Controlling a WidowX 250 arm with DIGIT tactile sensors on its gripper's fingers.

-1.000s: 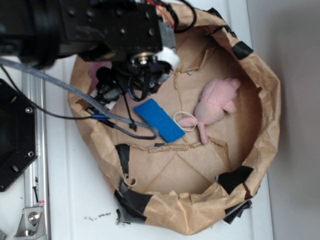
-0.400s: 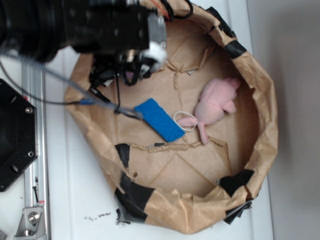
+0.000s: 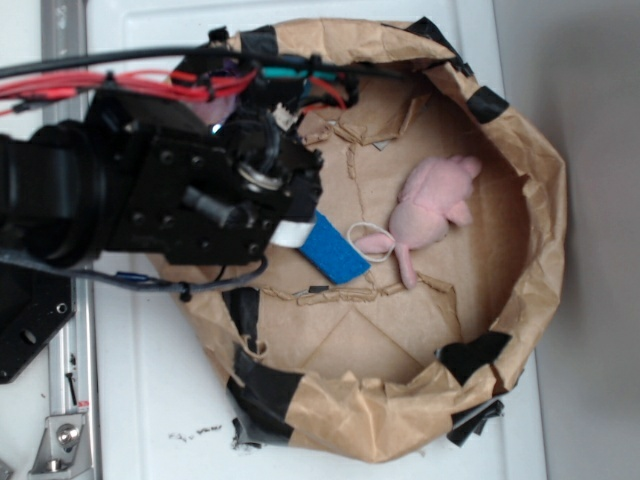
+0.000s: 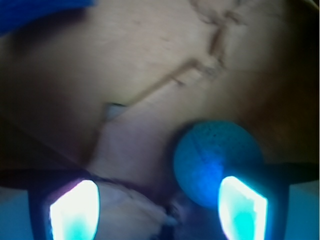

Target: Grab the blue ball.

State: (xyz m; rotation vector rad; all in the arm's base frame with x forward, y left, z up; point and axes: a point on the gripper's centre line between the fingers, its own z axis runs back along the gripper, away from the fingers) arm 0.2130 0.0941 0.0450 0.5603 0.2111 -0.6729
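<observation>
Over the left part of the brown paper basin (image 3: 530, 200) hangs the black robot arm (image 3: 120, 200), with red and black cables (image 3: 120, 85) running across its top. Its bulk covers the basin's left floor in the exterior view, so the claw itself cannot be made out there. Just right of the arm, a flat blue block (image 3: 335, 252) lies on the paper floor, its left end hidden under the arm beside a white part of the wrist. Right of the block, a white loop (image 3: 368, 240) touches the pink plush (image 3: 430, 210), which lies stretched out near the middle of the basin. Black tape patches (image 3: 470, 355) mark the crumpled rim at several spots.

From the wrist view, the gripper (image 4: 157, 207) stands released, its two glowing fingertips (image 4: 75, 210) well apart at the near edge of the frame. The blue ball (image 4: 215, 152) rests on the paper floor, overlapped by the right fingertip; whether they touch is unclear. The ball sits toward the right side of the gap rather than centred, and the left fingertip is clear of it. A corner of blue shows blurred at the far left of this view, and creases run across the paper beyond the ball
</observation>
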